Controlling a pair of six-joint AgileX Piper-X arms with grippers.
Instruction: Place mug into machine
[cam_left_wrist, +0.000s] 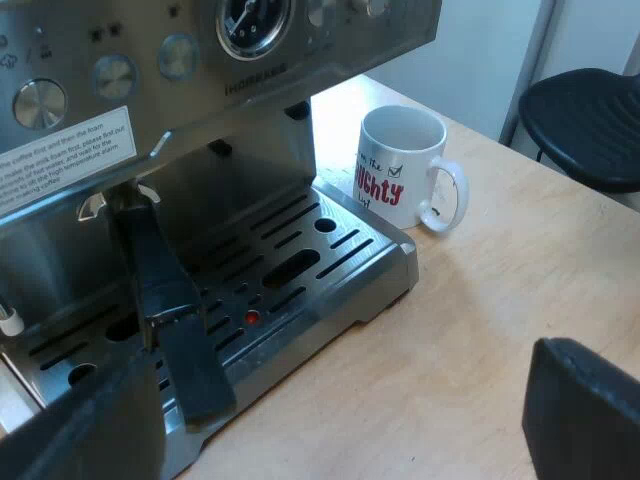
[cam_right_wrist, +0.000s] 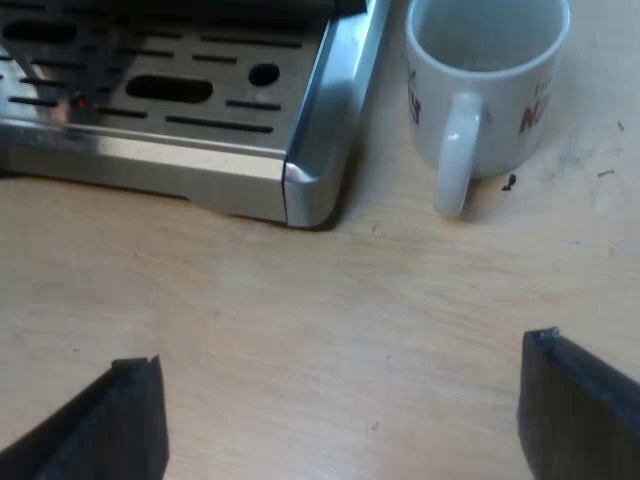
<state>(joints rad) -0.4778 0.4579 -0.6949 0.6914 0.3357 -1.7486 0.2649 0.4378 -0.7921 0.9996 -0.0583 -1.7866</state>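
I hold the right gripper (cam_right_wrist: 338, 350) wide and empty, facing the upright mug (cam_right_wrist: 490, 100) just ahead, whose handle (cam_right_wrist: 455, 150) points toward it, beside the drip tray (cam_right_wrist: 150, 160) corner.

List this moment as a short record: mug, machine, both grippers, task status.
mug: upright, empty, on the table beside the drip tray, handle toward the right gripper
holder handle: at the machine front
left gripper: jaws open, empty
right gripper: jaws open, empty, short of the mug
task: mug not yet in machine
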